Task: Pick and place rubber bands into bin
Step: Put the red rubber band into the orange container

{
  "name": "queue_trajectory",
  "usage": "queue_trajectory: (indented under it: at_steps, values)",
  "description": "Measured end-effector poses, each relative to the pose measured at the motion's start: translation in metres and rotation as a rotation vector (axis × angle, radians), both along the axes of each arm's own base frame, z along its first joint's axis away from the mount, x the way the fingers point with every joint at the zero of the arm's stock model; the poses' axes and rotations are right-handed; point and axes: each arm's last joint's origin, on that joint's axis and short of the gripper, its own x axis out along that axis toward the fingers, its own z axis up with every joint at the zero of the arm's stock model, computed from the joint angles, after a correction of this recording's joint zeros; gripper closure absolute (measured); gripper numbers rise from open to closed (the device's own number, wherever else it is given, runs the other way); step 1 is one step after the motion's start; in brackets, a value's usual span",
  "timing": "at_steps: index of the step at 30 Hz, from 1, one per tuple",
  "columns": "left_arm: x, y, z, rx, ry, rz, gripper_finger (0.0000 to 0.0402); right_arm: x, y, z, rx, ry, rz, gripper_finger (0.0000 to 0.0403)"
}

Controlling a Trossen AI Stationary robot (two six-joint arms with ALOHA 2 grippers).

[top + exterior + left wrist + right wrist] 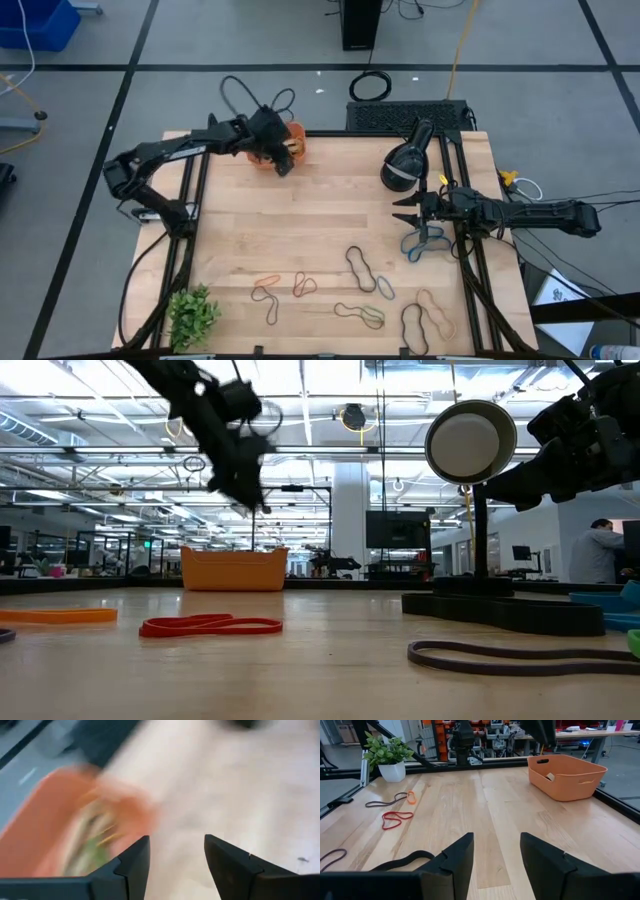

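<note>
Over the bin (285,147) at the table's far edge, the left gripper (175,865) hangs with jaws apart, empty. Rubber bands (360,268) lie scattered nearer: light, floppy, best pinched across one strand. The right gripper (495,860) gapes, empty, beside a blue band (418,245).

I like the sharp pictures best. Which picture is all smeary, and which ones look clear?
The left wrist view is smeared: the bin is an orange blur beyond the left gripper. The right wrist view is crisp, showing the potted plant. The high view is clear too.

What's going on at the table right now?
Left gripper open, empty, over the bin. Right gripper open, empty, near a blue band. Bands remain. Nothing blocking.
</note>
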Motion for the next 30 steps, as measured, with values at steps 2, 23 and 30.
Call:
queue_trajectory:
  at_steps: [2, 23, 30]
  values:
    - [0.002, -0.022, 0.013, 0.012, -0.050, -0.158, 0.0206, 0.000, 0.000, 0.000, 0.000, 0.000, 0.000, 0.0248]
    - [0.030, -0.228, 0.016, 0.056, -0.070, -0.677, 0.0206, 0.000, 0.000, 0.000, 0.026, -0.004, -0.002, 0.0248]
    - [0.033, -0.249, -0.005, 0.073, 0.020, -0.742, 0.0206, 0.000, 0.000, 0.002, 0.017, -0.024, -0.004, 0.0248]
